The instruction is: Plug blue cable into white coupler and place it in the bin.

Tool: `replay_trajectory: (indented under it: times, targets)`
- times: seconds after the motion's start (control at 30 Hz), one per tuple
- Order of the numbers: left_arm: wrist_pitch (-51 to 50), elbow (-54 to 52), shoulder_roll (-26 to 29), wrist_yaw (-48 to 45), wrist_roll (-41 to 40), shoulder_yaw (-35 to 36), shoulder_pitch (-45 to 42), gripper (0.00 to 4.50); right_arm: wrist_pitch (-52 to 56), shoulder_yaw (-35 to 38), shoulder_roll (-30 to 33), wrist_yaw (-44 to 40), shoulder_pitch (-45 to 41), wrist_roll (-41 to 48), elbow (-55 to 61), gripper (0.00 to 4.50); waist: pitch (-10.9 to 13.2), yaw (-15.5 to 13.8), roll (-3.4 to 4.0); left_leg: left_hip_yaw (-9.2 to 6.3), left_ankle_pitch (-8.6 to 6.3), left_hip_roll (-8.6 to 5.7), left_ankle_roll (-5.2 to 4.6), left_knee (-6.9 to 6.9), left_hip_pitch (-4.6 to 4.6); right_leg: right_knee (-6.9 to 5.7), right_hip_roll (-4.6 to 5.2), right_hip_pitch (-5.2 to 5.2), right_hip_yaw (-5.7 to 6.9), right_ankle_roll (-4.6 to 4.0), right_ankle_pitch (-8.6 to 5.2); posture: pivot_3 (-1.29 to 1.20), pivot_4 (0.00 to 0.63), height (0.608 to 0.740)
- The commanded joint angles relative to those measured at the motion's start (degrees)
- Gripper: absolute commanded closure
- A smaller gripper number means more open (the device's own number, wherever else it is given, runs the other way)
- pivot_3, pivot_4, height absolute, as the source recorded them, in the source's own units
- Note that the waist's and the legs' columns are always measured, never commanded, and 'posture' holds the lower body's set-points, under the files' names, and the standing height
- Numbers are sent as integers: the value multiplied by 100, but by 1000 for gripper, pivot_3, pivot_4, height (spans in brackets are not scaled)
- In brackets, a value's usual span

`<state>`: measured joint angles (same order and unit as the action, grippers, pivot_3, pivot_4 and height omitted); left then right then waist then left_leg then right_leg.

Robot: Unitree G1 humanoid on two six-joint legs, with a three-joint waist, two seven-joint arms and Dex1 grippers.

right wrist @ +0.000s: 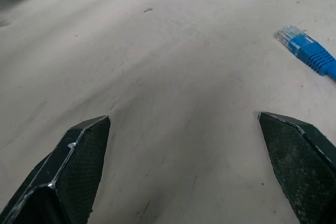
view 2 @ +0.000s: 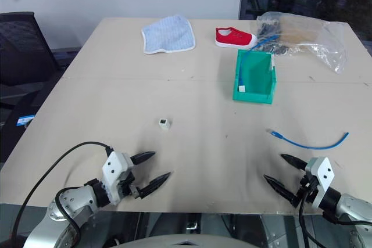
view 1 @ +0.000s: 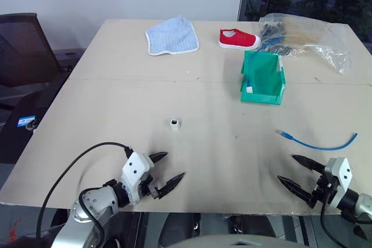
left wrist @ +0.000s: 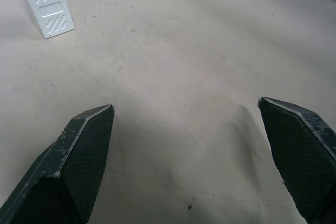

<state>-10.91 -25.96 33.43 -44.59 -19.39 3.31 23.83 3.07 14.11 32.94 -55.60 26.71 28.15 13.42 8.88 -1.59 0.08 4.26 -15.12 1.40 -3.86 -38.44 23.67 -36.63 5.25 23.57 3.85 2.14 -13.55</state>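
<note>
The white coupler [view 1: 174,124] stands alone on the beige table, a short way beyond my left gripper [view 1: 172,168], whose fingers are spread open and empty; it is also seen as a ribbed white block [left wrist: 43,2]. The blue cable [view 1: 317,140] lies curved at the right, its clear plug [right wrist: 290,35] pointing left. Just in front of the cable, my right gripper [view 1: 290,170] hovers open over the table edge, holding nothing. The teal bin [view 1: 263,78] sits farther back, right of centre, its open top showing a small white object inside.
A blue-and-white cloth [view 1: 172,35] and a small red shoe [view 1: 238,39] lie at the far side. A crinkled clear plastic bag [view 1: 308,38] with wires sits behind the bin. A black office chair [view 1: 23,47] stands off the table's left.
</note>
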Motion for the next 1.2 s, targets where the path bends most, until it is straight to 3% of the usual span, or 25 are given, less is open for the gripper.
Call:
replay_trajectory:
  times: [0.03, 0.7, 0.87, 1.03, 1.2]
  targets:
    - [-25, 117, -15, -24, 17, -112, -21, 0, -62, 116, 102, -134, 58, 40, 54, 67, 0, -1, 0, 0, 0, 0, 0, 0, 0, 0, 0, 0, 0, 0, 0, 0, 150, 740]
    - [71, 211, -21, -70, 150, -294, -262, 0, -162, 194, 178, -302, -101, 59, -142, 67, -12, -60, 3, 2, 1, -2, -1, -6, -1, -5, -22, -2, -1, -1, 1, 0, 150, 740]
    - [-364, -156, 233, -236, -128, -242, -530, 0, 113, 466, 178, -1, -550, 400, -76, 67, -12, -57, 2, 4, 1, -2, -1, -11, -4, -9, -23, -2, 1, 0, 1, 0, 150, 740]
    - [-1541, -875, 780, -590, -1079, -168, -1742, 0, 402, 487, 399, 257, -1355, 229, -448, 67, -8, -67, -5, -3, 1, -1, -1, -23, 3, -16, -30, -2, 7, -1, 1, 0, 150, 740]
    - [-2404, -1195, 1262, -874, -1537, -505, -3168, 0, 668, 95, 771, 260, -2118, -273, -964, 67, -9, -32, -4, 12, 9, -6, 11, -28, 4, -19, -40, -5, -5, 23, 15, 0, 150, 740]
